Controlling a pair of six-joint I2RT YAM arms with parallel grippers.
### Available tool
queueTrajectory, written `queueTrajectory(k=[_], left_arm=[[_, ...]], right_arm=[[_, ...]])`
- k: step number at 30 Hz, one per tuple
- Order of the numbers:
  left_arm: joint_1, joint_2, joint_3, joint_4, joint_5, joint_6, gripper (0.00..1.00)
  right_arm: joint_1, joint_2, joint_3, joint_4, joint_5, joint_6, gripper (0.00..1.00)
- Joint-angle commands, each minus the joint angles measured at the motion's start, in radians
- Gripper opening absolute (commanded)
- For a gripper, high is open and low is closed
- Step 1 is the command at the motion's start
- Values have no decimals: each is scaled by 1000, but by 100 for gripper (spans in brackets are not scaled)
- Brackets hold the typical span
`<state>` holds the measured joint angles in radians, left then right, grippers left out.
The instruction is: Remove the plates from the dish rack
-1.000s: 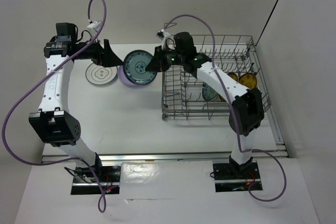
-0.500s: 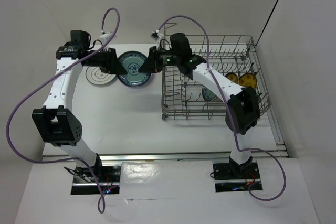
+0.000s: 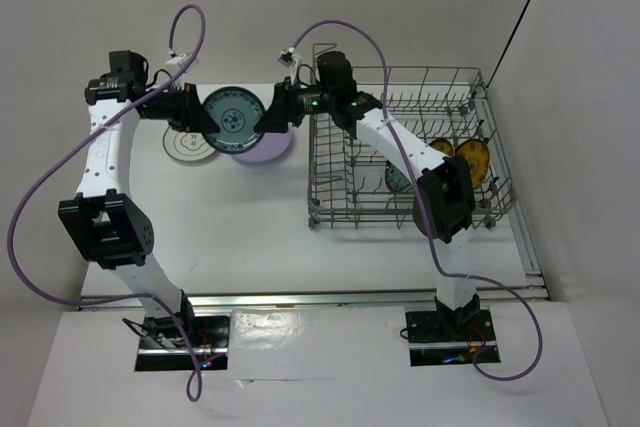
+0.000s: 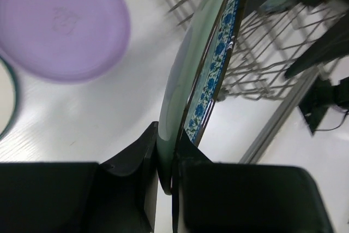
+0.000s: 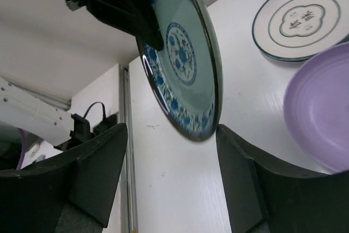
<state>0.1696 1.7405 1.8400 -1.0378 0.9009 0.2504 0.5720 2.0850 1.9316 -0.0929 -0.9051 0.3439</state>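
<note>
A teal patterned plate (image 3: 232,119) hangs upright above the table, left of the dish rack (image 3: 420,209). My left gripper (image 3: 208,119) is shut on its left rim; in the left wrist view the plate (image 4: 210,69) stands edge-on between the jaws of that gripper (image 4: 166,162). My right gripper (image 3: 266,119) is open at the plate's right edge, its fingers spread wide below the plate (image 5: 182,53) in the right wrist view. A lavender plate (image 3: 268,150) and a white plate with dark motifs (image 3: 188,144) lie on the table. Another teal plate (image 3: 398,179) and two mustard plates (image 3: 473,155) stand in the rack.
The grey wire rack (image 4: 256,42) fills the right half of the table, against the right wall. The lavender plate (image 5: 322,113) and the white plate (image 5: 300,20) lie just under and beside the held plate. The back wall is close behind both grippers.
The teal plate passed from my right gripper to my left. The left jaws closed on its rim, the right jaws opened, and the plate shifted leftward.
</note>
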Motion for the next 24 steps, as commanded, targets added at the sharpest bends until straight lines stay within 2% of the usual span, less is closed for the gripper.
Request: queueTrajectory(k=[1,3,8,12,14,20,22,24], left_arm=[[40,62,44,-150,-62,177,0],[41,97,-16,-175,-152,281,0],[12,140,-189,-168,-233,417,0],[-27,151,-287,-47,-362,380,0],[-41,172,-317,-1,-398,356,0],[-85,270,-328,2,-418,334,0],[-85,301,-318,-16,-428,334,6],[-94,323,-318,-16,-441,314,15]], right_arm=[[-55,-9,73,-33,29,-19,74],[-106,-48,114,-85,89,-19,77],[-217,-146,144,-288,346,-77,78],[-239,-229,96,-462,599,-160,78],[-248,-270,51,-525,740,-170,81],[-306,-388,-146,-631,865,-134,85],[-320,-388,-172,-686,896,-106,85],[-333,-388,-212,-697,932,-95,85]])
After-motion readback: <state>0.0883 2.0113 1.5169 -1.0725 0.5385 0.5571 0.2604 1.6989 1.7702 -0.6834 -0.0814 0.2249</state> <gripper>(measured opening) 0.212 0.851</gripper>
